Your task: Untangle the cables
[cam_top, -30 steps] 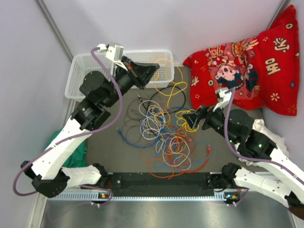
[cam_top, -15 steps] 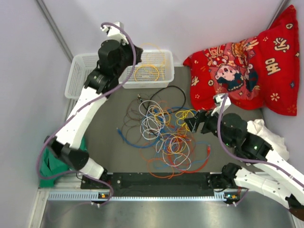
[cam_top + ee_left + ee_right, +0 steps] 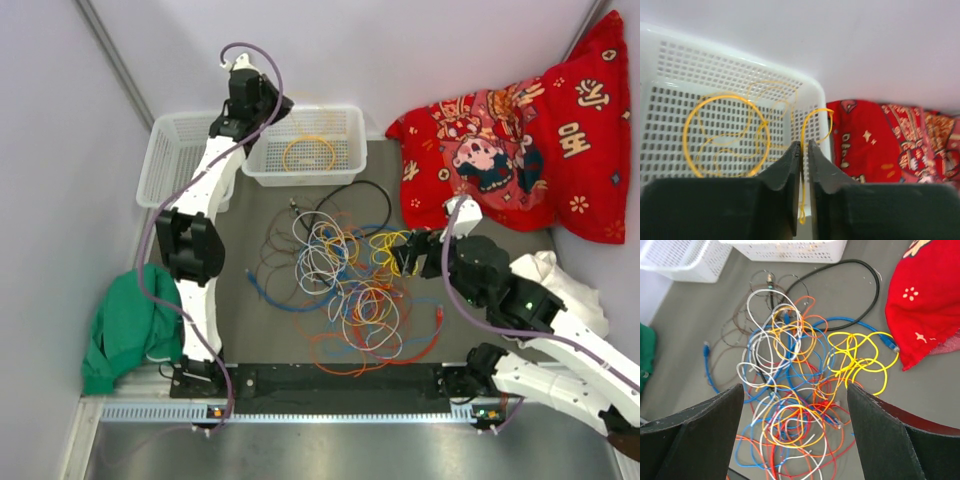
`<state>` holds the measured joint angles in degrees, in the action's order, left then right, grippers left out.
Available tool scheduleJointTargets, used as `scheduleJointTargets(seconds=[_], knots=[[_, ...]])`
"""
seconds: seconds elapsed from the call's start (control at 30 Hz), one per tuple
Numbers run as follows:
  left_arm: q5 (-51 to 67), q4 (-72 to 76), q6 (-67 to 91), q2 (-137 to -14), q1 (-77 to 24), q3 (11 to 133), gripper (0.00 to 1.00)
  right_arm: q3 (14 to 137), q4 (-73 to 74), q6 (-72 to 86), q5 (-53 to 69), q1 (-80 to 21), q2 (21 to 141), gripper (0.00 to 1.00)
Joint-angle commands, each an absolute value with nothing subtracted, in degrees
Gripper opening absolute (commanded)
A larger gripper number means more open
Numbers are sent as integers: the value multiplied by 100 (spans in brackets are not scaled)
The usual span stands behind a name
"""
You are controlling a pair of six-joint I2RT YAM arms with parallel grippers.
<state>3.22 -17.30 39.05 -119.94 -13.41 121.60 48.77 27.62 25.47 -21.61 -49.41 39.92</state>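
Nearly shut left tool pinching yellow cable over basket, right tool wide open, empty, above cables.

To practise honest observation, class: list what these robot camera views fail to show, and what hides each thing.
1. Left wrist view: whether the left fingers pinch the yellow cable; its tail enters their narrow gap, contact hidden.
2. Top view: which strands lie over which in the cable tangle; too small.
3. Right wrist view: the tangle's near edge, covered by the right fingers and cut by the bottom edge.
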Motion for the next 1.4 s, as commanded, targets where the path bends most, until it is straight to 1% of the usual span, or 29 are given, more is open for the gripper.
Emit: scheduleJointTargets(seconds=[0.0,0.03,0.07,0.17,0.23,0.27,0.33,0.37,0.4,0.43,0.47,0.5,0.53,0.57,0.6,0.67,0.7,0.83,0.97,1.03,1.07,1.13,1.17,1.2,1.3,1.37], knots=[[773,-1265,4350,-12506,-1073,12726,54,5124,2628,2268,-2311,-4983,4271,83],[773,-1300,4385,-12516,-1046,12718,66,5124,2619,2259,-2303,-4992,4315,83],[747,-1327,4386,-12455,-1037,12700,98,5124,2602,2250,-2294,-4983,4385,83],[493,-1152,4316,-12000,-1037,12332,99,5072,2505,2232,-2276,-4983,4473,84],[378,-959,4377,-11639,-1046,11849,99,4958,2373,2232,-2373,-4983,4552,84],[395,-862,4403,-11210,-1063,11639,99,4914,2330,2285,-2443,-4983,4579,84],[343,-713,4447,-10708,-1221,10831,99,4773,2242,2390,-2759,-4966,4693,84],[317,-599,4456,-10166,-1300,10524,99,4720,2206,2591,-2890,-4940,4746,83],[256,-572,4413,-9890,-1544,9885,99,4650,2171,2697,-3074,-4835,4790,83],[46,-545,4369,-9592,-1721,9531,99,4528,2066,2803,-3085,-4738,4929,83],[-243,-467,4307,-9006,-1923,9171,99,4474,2013,3065,-3076,-4624,5018,82],[-525,-396,4194,-8704,-2482,8384,99,4421,1978,3215,-2885,-4466,5106,82],[-971,-248,4123,-8423,-2809,7958,99,4325,1917,3365,-2718,-4186,5350,82],[-1167,-150,4070,-7941,-3117,7606,99,4246,1664,3497,-2568,-4071,5466,82],[-1386,-210,4069,-7736,-3720,7037,99,4158,1470,3681,-2366,-4008,5606,82],[-1843,-412,4209,-7210,-4147,6368,99,4034,1092,3875,-2303,-3955,6026,82],[-1863,-544,4358,-7059,-4409,6172,99,4043,968,3893,-2198,-3955,6168,82],[-1916,-1159,4719,-6129,-4658,5433,99,4253,703,4016,-2127,-3955,6880,82],[-2039,-1669,4886,-5407,-4790,4818,99,4587,843,4043,-2232,-3938,7689,81],[-2066,-1897,4974,-4995,-4799,4642,99,4815,1010,4069,-2171,-3911,8199,76],[-2074,-1959,5001,-4879,-4799,4519,99,4869,1028,4113,-2058,-3868,8348,59],[-2100,-2074,5001,-4590,-4808,4421,99,4948,880,4122,-1899,-3876,8569,32],[-2118,-2187,5001,-4518,-4808,4369,99,4992,853,4148,-1707,-3876,8622,7],[-2144,-2267,5018,-4465,-4808,4359,99,5166,913,4166,-1601,-3867,8648,0],[-2241,-2452,5045,-4342,-4808,4377,99,5396,897,4017,-1389,-4024,8369,0],[-2355,-2496,5054,-4315,-4799,4412,99,5536,888,3764,-1389,-4157,7816,0]])
